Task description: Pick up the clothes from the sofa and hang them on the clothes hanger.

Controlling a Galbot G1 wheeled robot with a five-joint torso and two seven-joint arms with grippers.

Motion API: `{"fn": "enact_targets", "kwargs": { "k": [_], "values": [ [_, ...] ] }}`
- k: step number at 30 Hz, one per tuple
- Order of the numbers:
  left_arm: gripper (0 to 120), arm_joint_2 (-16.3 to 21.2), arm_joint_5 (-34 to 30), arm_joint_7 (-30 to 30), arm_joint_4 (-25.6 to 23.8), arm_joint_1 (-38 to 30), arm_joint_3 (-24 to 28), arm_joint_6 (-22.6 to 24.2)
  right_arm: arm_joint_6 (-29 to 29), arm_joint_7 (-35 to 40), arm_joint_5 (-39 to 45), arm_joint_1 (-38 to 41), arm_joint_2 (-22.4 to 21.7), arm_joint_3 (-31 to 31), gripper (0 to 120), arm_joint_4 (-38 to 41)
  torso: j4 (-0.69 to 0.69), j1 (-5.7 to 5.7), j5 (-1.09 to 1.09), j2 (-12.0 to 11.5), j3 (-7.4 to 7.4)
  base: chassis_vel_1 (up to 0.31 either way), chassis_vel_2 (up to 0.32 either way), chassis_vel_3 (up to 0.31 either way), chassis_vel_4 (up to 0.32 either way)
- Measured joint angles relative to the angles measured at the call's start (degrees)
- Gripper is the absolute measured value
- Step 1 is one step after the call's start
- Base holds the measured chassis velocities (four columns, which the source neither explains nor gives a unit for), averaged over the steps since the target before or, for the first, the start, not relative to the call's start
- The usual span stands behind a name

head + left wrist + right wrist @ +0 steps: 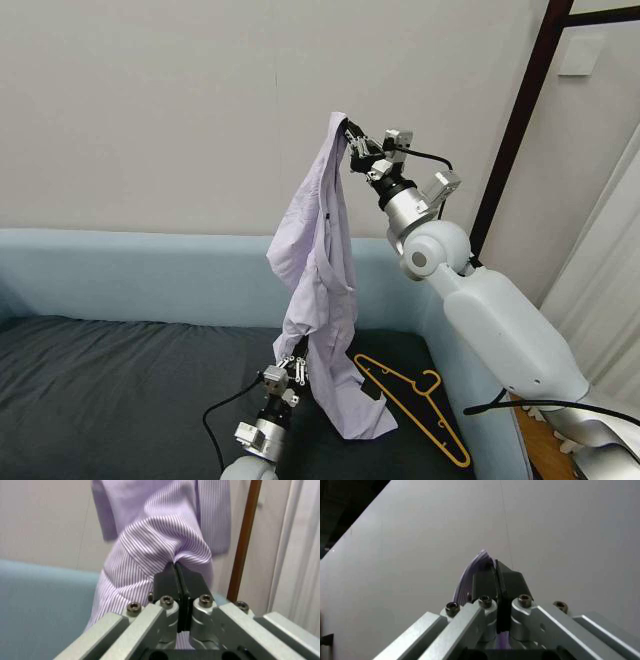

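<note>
Right gripper pinches the shirt at twelve o'clock, left gripper clamps it at six; hanger at four.

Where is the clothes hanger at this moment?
In the head view, the orange hanger lies flat on the dark sofa seat, on the robot's right side, just beside the lower end of the hanging shirt.

Lilac pinstriped shirt hangs upright and bunched, hem down at the dark sofa seat. Orange hanger lies flat on the seat, just beside the hem.
</note>
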Motion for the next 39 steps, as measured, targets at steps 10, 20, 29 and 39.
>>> {"fn": "enact_targets", "kwargs": {
  "k": [10, 20, 29, 39],
  "values": [
    [0, 14.36, -20.51, 10.32, -18.47, -2.51, -8.93, 3.49, -0.57, 1.76, 3.22, -0.19, -5.39, 3.12, 0, 4.03, -0.01, 0.0, 0.01, 0.0, -0.01, 0.0, 0.0, 0.0, 0.0],
    [0, 22.13, -34.98, 22.87, -14.47, -5.37, -14.66, 5.04, 0.47, -1.55, 17.47, -5.91, -11.06, 7.18, 0, 16.59, 0.0, -0.02, -0.01, 0.01, -0.02, 0.0, 0.0, 0.0, 0.0],
    [0, 16.71, -19.39, 28.2, 9.32, -11.5, -7.89, 0.67, 1.08, -5.16, 14.38, -19.04, -8.8, 7.85, 0, 18.94, -0.02, -0.01, 0.02, 0.0, 0.01, 0.0, 0.0, 0.0, 0.0],
    [22, 12.19, 2.06, 10.63, 19.2, -11.87, -4.85, -7.39, 0.75, -5.67, 9.19, -23.71, -4.66, 5.67, 0, 17.14, -0.01, -0.01, 0.01, 0.0, 0.0, 0.0, 0.0, 0.0, 0.0]
  ]
}}
